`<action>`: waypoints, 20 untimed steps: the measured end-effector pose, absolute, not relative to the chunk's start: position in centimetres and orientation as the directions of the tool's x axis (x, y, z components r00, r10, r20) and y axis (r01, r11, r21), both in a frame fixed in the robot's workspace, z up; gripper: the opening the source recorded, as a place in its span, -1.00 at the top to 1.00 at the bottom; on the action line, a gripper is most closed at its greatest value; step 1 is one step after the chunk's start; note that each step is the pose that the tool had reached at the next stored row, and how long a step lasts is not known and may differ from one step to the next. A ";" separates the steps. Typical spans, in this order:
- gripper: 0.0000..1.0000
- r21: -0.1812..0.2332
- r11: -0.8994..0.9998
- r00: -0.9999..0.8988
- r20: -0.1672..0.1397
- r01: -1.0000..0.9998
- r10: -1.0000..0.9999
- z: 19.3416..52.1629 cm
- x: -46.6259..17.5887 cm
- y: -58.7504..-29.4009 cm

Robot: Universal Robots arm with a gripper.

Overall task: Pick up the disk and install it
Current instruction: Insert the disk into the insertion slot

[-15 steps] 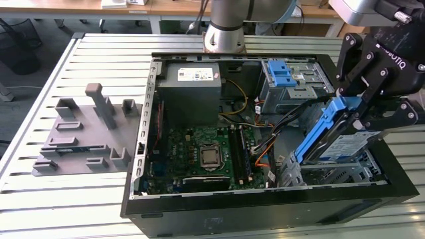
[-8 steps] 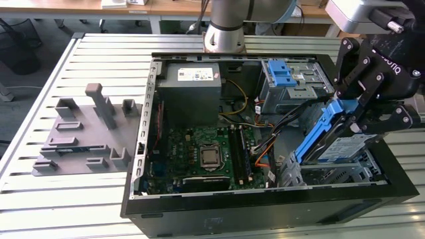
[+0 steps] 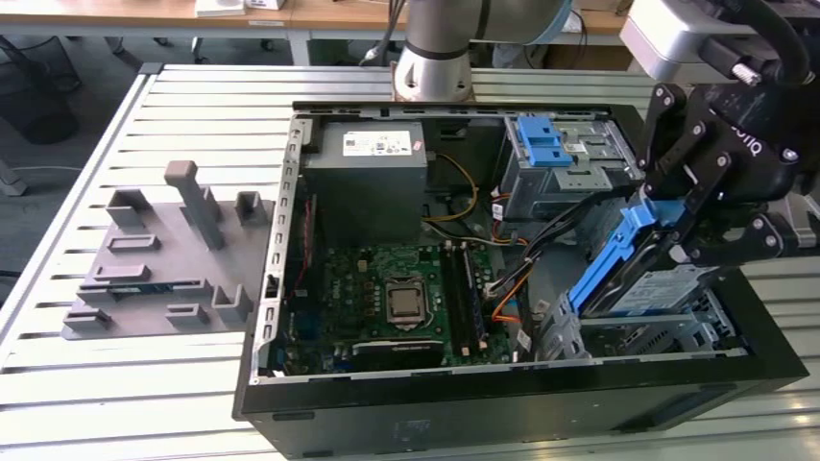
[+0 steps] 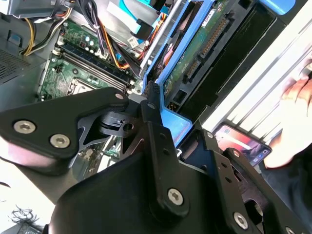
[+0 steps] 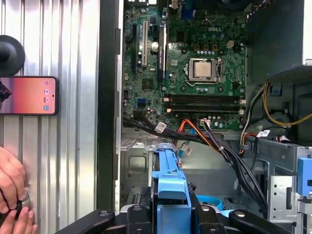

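The disk (image 3: 647,288), a silver drive in a bright blue carrier frame, hangs tilted inside the open computer case (image 3: 513,403) at the exterior view's right. Its lower end reaches down towards the metal bay (image 3: 640,336) at the case's near right corner. My gripper (image 3: 677,240) is shut on the carrier's upper part. In the first wrist view the blue carrier (image 5: 168,187) sits between the black fingers of the gripper (image 5: 168,214). In the second wrist view the disk's green circuit side (image 4: 202,46) shows beyond the gripper (image 4: 163,114).
Inside the case are the motherboard (image 3: 397,298), the grey power-supply box (image 3: 372,168), a metal drive cage with blue latches (image 3: 564,154) and loose cables (image 5: 229,151). A grey fixture plate (image 3: 167,259) lies left of the case. A phone (image 5: 29,96) and a person's hand (image 5: 12,195) are beside the case.
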State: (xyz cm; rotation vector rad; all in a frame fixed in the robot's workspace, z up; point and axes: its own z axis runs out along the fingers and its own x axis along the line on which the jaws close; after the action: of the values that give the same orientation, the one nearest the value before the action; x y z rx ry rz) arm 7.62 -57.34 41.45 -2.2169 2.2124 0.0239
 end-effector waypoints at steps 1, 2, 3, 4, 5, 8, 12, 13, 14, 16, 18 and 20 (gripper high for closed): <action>0.27 0.004 -0.002 0.002 -0.018 -1.000 -1.000 41.3 7.6 -57.3; 0.27 0.004 -0.002 0.002 -0.018 -1.000 -1.000 41.2 7.6 -57.3; 0.27 0.004 -0.002 0.002 -0.018 -1.000 -1.000 41.1 7.6 -57.3; 0.27 0.004 -0.002 0.002 -0.018 -1.000 -1.000 41.0 7.6 -57.3; 0.27 0.004 -0.002 0.002 -0.018 -1.000 -1.000 40.9 7.6 -57.3; 0.27 0.004 -0.002 0.002 -0.018 -1.000 -1.000 40.6 7.6 -57.3; 0.27 0.004 -0.002 0.002 -0.018 -1.000 -1.000 40.3 7.6 -57.3; 0.27 0.004 -0.002 0.002 -0.017 -1.000 -1.000 40.3 7.6 -57.3; 0.27 0.004 -0.002 0.002 -0.018 -1.000 -1.000 40.2 7.6 -57.3; 0.27 0.004 -0.002 0.002 -0.017 -1.000 -1.000 40.1 7.6 -57.4; 0.27 0.004 -0.002 0.002 -0.018 -1.000 -1.000 40.0 7.6 -57.4; 0.27 0.004 -0.002 0.002 -0.018 -1.000 -1.000 39.9 7.6 -57.4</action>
State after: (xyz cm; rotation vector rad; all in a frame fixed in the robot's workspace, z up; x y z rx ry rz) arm 7.62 -57.35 39.87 -2.2169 2.2124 0.0239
